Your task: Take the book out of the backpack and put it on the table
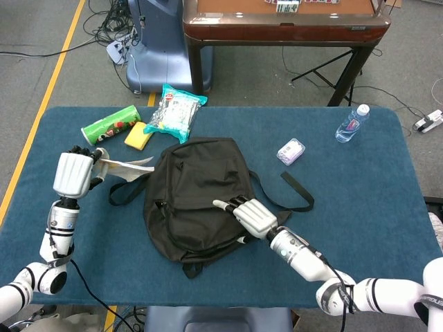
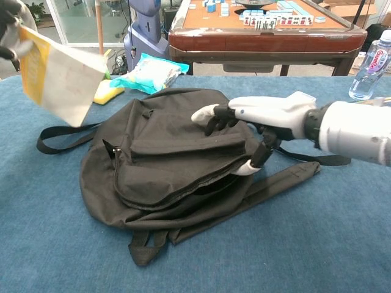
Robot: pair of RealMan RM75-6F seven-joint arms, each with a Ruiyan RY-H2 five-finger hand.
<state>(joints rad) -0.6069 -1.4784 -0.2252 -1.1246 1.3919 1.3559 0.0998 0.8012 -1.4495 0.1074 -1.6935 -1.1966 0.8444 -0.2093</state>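
Head view shows the bottle [image 1: 351, 123] and small case [image 1: 291, 151] at the far right of the table [image 1: 360, 207]; chest view alone reveals the book's [image 2: 58, 82] yellow cover. Left hand [image 1: 73, 173] is raised over the table's left side, fingers closed on the book, which tilts in the air beside the bag [image 1: 197, 197]. Right hand [image 1: 252, 216] is at the bag's right edge, fingers spread, holding nothing.

Matt black cloth backpack [image 1: 194, 194]; paper book [image 2: 58, 76]; napped blue cloth table [image 1: 360, 207]; glossy white plastic right hand [image 2: 263, 116].
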